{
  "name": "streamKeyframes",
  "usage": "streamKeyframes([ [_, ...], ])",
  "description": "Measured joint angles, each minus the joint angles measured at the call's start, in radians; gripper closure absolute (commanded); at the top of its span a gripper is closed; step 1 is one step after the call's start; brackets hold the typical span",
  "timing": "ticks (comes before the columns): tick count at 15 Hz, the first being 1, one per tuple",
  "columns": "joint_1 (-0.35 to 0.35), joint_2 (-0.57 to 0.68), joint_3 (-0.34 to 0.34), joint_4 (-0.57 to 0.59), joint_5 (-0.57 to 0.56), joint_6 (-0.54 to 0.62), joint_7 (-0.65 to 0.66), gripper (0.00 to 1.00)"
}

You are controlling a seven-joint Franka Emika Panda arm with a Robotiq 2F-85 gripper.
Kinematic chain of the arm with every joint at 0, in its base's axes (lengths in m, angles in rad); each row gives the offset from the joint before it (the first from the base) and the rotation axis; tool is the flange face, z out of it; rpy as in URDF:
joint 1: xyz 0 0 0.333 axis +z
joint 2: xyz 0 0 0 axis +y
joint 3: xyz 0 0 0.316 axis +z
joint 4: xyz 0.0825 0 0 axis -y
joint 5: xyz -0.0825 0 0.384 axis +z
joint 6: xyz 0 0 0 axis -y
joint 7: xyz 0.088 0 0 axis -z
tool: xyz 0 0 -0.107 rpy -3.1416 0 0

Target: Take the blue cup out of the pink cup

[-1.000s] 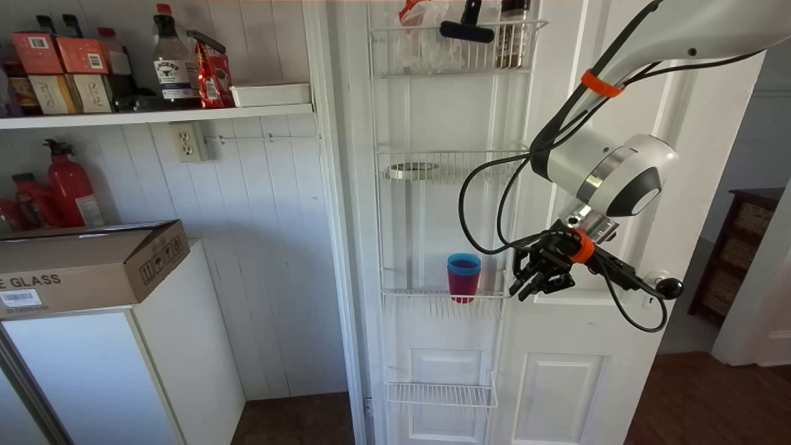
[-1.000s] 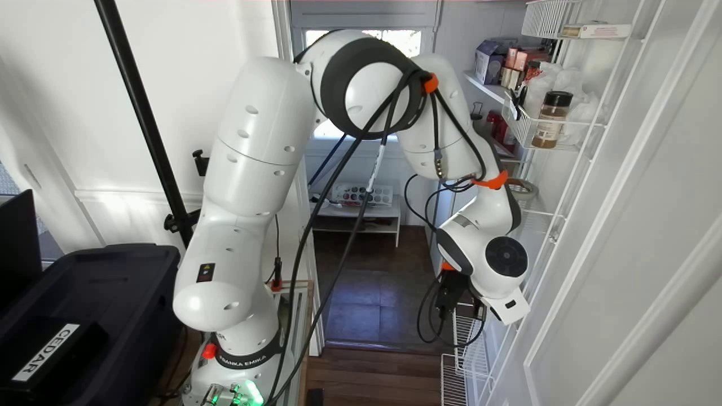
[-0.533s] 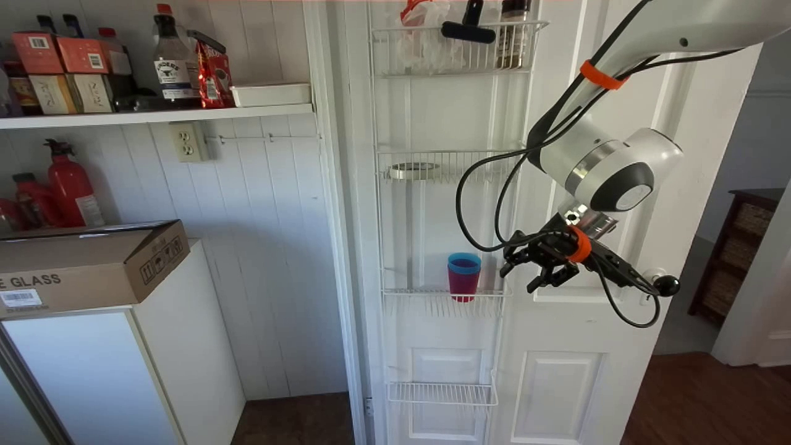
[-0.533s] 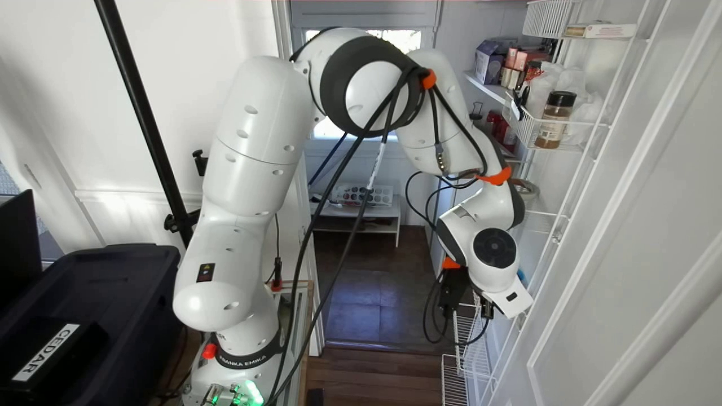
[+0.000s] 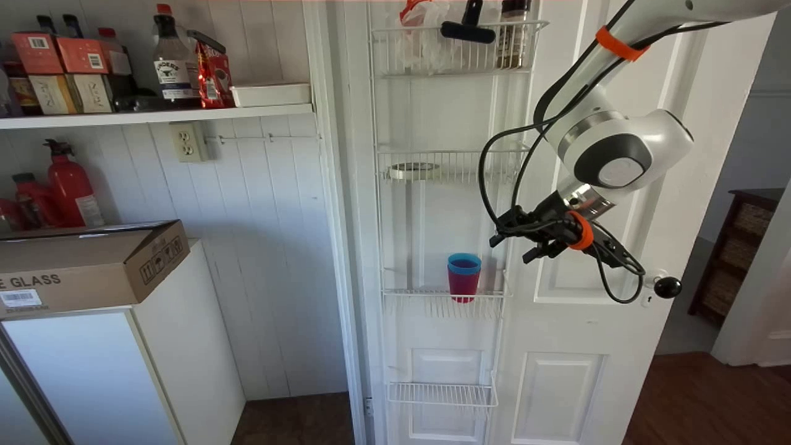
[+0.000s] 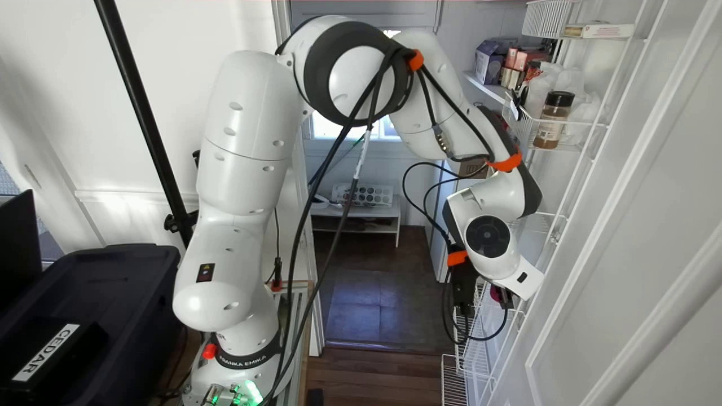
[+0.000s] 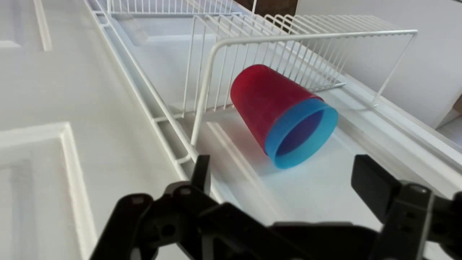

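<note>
The blue cup [image 7: 306,156] is nested in the pink cup [image 7: 269,95], with just its light-blue rim and inside showing. Together they stand upright on a white wire shelf on the door, as an exterior view of the blue cup [image 5: 464,264] and pink cup [image 5: 463,286] shows. My gripper [image 7: 281,166] is open wide, nothing between its fingers, and apart from the cups. In an exterior view the gripper [image 5: 512,248] hangs to the right of the cups, slightly above rim height. A sliver of the pink cup [image 6: 496,293] peeks out behind the wrist in an exterior view.
The wire shelf [image 7: 317,37] has a raised front rail and side wires near the cups. On the shelf above lies a tape roll [image 5: 414,172]. Higher up, a wire basket [image 5: 457,74] holds a plastic bag and a jar [image 5: 513,40]. A door knob [image 5: 667,287] sticks out nearby.
My gripper's fingers have spread from nearly together to wide apart. The hand has risen and turned a little beside the cups. Both cups have stayed in place.
</note>
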Motion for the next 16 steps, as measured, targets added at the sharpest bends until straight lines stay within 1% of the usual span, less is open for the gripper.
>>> streamKeyframes([
  [2,0.000,-0.007,0.000,0.000,0.066,-0.055,-0.111,0.00],
  [4,-0.001,-0.006,0.000,0.000,0.074,-0.072,-0.136,0.00],
  [7,-0.001,-0.004,-0.001,0.000,0.076,-0.074,-0.139,0.00],
  [9,-0.002,-0.001,-0.007,0.005,0.145,-0.099,-0.193,0.00],
  [13,-0.007,0.006,-0.033,0.011,0.322,-0.199,-0.373,0.00],
  [16,-0.011,0.035,-0.043,0.011,0.374,-0.288,-0.434,0.00],
])
